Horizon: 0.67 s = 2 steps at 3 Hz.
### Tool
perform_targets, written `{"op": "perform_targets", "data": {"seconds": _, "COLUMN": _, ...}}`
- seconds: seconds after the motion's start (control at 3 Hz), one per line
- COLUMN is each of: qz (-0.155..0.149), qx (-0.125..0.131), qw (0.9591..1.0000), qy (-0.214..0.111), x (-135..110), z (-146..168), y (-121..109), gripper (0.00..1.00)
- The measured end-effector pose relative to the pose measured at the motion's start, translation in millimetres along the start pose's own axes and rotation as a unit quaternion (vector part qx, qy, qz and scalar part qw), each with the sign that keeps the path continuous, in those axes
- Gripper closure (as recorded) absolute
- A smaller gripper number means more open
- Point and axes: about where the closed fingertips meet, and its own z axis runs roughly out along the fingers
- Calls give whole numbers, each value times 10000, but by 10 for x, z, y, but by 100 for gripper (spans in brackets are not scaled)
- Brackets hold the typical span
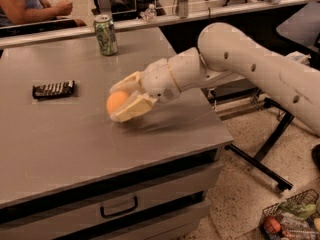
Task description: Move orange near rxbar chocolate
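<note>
Round smooth orange fruit (115,102) sits mid grey tabletop (60,144), well apart from flat dark wrapped rxbar chocolate bar (53,89). Cream two-finger gripper (119,104) straddles fruit, jaws closing on it. Fruit likely firm, light, slick, prone to rolling. Best hold: across widest middle, moderate squeeze.
</note>
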Motion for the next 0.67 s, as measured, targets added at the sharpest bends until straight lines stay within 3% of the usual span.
{"op": "perform_targets", "data": {"seconds": 0.33, "qz": -206, "qx": 442, "qw": 9988, "qy": -53, "x": -196, "z": -185, "y": -294, "gripper": 97}}
{"op": "perform_targets", "data": {"seconds": 0.67, "qz": -227, "qx": 976, "qw": 9949, "qy": -121, "x": -337, "z": -271, "y": -727, "gripper": 100}}
